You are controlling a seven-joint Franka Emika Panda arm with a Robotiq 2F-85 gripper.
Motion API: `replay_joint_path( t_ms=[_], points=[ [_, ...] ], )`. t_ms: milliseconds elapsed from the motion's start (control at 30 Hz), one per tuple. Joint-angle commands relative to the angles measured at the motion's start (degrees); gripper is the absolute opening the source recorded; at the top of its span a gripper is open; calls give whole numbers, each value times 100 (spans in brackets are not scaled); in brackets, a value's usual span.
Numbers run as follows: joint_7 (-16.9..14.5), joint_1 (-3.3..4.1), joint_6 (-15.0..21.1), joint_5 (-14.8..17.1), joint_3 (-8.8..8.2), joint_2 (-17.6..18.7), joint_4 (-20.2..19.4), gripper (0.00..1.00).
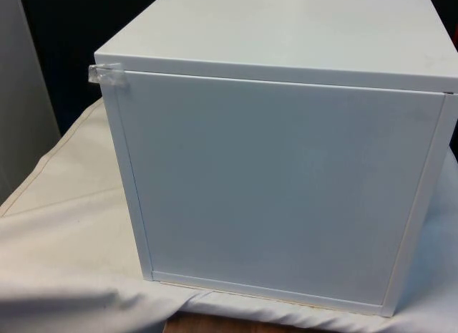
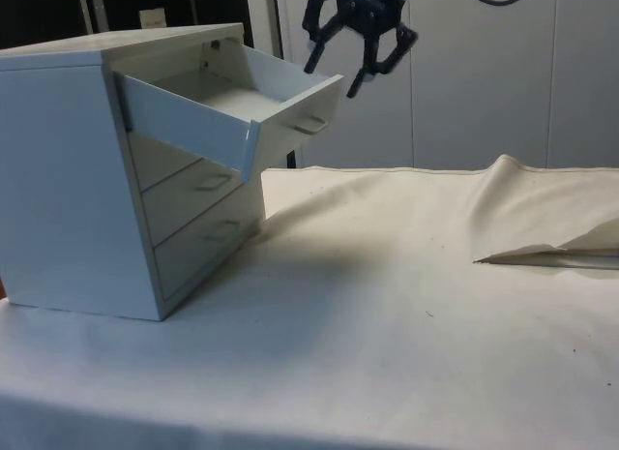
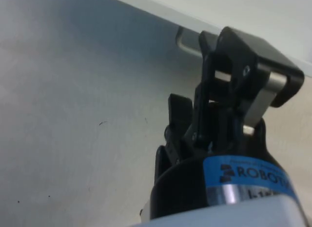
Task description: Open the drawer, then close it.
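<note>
White chest (image 2: 87, 169): stands on the cloth-covered surface (image 2: 406, 305); the front view gives its blank back panel (image 1: 279, 182)
Top drawer (image 2: 232, 106): pulled out in the side view, handle (image 2: 311, 124) free
Gripper (image 2: 340, 75): above and just beyond the handle, fingers (image 2: 314, 55) spread, holding nothing
Wrist view: handle (image 3: 187, 45) near the fingers

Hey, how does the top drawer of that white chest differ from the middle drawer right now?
The top drawer is pulled far out of the chest, while the middle drawer sits pushed in. The top drawer's inside is visible; the middle drawer shows just its front. The gripper, fingers open, hangs just above and beyond the top drawer's handle, clear of it, and well above the middle drawer's handle. Both drawers are white with similar bar handles.
</note>
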Motion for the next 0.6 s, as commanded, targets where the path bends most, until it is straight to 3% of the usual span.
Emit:
replay_joint_path(
  t_ms=[0, 33, 133, 233, 467, 500, 533, 567],
  points=[
    [11, -17, -6, -11, 23, 11, 17, 63],
    [17, -17, -6, -11, 23, 11, 17, 77],
    [6, 0, 0, 0, 0, 0, 0, 92],
    [11, -6, -6, -6, 11, 11, 11, 100],
    [11, -46, 103, -40, -11, 40, -109, 100],
    [6, 6, 6, 0, -17, 29, -69, 100],
    [11, -52, 132, -52, -11, 57, -138, 100],
    [23, -63, 166, -63, 0, 86, -166, 100]
  ],
)
